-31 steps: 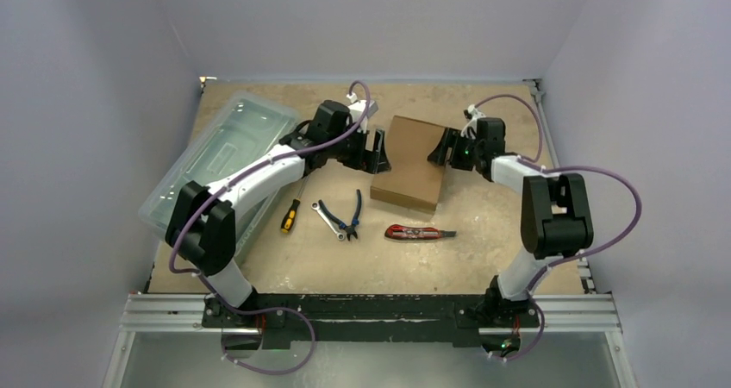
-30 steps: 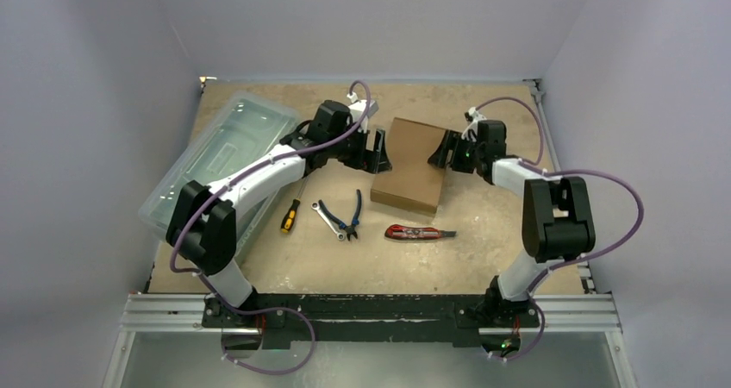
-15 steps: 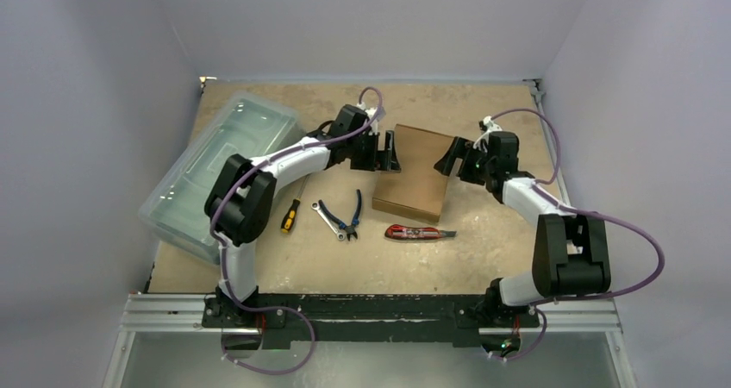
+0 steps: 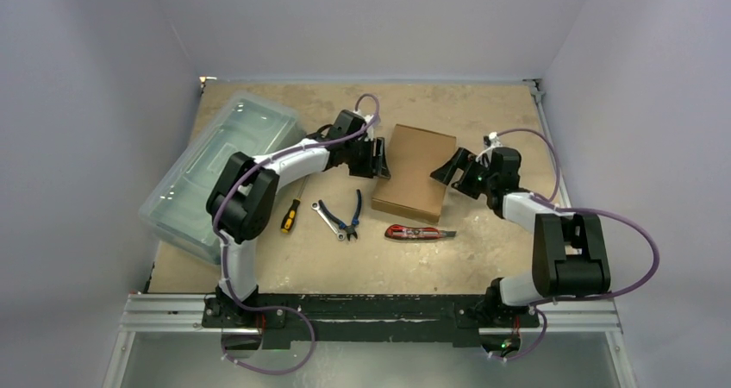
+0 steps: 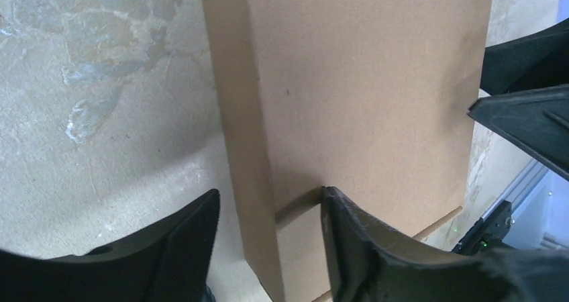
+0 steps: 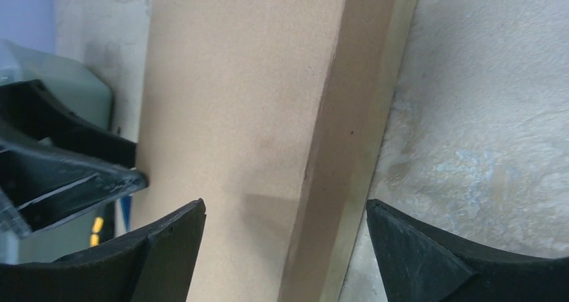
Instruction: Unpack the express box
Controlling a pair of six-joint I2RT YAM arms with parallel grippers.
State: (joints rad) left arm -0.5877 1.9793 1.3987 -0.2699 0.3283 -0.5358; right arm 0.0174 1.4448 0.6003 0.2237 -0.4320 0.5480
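Cardboard box (image 4: 414, 172) lies flat and closed mid-counter (image 4: 483, 250), with left gripper (image 4: 377, 157) and right gripper (image 4: 444, 171) both spread, jaws straddling opposite long edges unclamped, likely bracing it against sliding for lid opening.

Flat brown cardboard box (image 4: 414, 174) lies closed mid-bench, long side running away from the arm bases. Tan, mottled bench (image 4: 491, 250) carries everything. Left gripper (image 4: 377, 158) sits low at the box's left edge, toward the near corner. Right gripper (image 4: 448, 167) sits low at the box's right edge, roughly opposite. Large translucent greenish plastic lidded bin (image 4: 207, 168) lies angled at far left, with the left arm passing its near corner. Tools lie to the left of the box: yellow-and-black-handled screwdriver (image 4: 290, 215), silver wrench (image 4: 328, 218) and blue-handled pliers (image 4: 354, 209), the last two meeting at their near ends. Red utility knife (image 4: 419, 232) lies near the box's near edge, apart from it.
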